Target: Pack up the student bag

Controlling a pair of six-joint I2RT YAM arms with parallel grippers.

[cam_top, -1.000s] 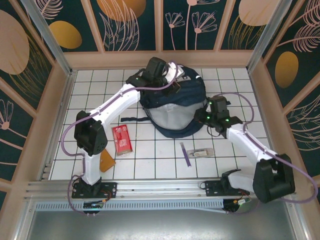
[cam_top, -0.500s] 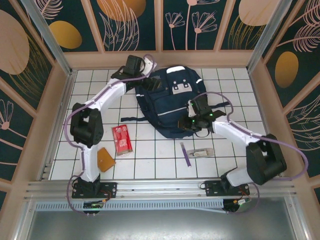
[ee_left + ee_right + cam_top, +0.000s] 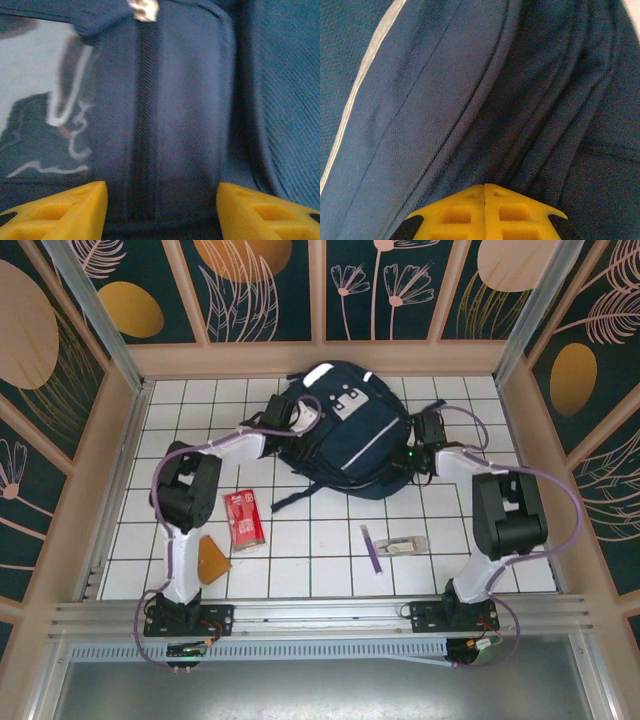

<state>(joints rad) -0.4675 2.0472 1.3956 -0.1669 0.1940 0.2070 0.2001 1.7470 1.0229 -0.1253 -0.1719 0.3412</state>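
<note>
navy fabric is the main thing here: the student bag (image 3: 350,445) lies flat toward the twelve o'clock end of the tiled table (image 3: 180,410), its grey patch (image 3: 350,403) facing up and a dark strap (image 3: 297,497) trailing out at about its seven o'clock.

the two arms bracket it. the left gripper (image 3: 303,423) is at the bag's nine o'clock flank and the right gripper (image 3: 413,452) at its three o'clock flank. that reads as an effort to take the bag from both sides so it can be turned or opened, not as a reach for any item.

on the left wrist camera, the yellow fingers (image 3: 55,212) stand well apart with a seamed panel of the bag ahead of them. this hand is released and pinches nothing. i cannot tell whether the tips touch the cloth.

on the right wrist camera, the fingers (image 3: 465,215) are pressed flush together, nose-first against folds beside a white stripe (image 3: 365,65). it is clenched. the creases run toward its tip, but i cannot tell whether a thin fold is caught.

the things to pack lie apart, toward six o'clock of the bag: a red packet (image 3: 243,517), an orange wedge (image 3: 212,561), a purple pen (image 3: 372,549) and a small pale item (image 3: 406,545). no opening shows on the bag, so packing looks barely begun.
</note>
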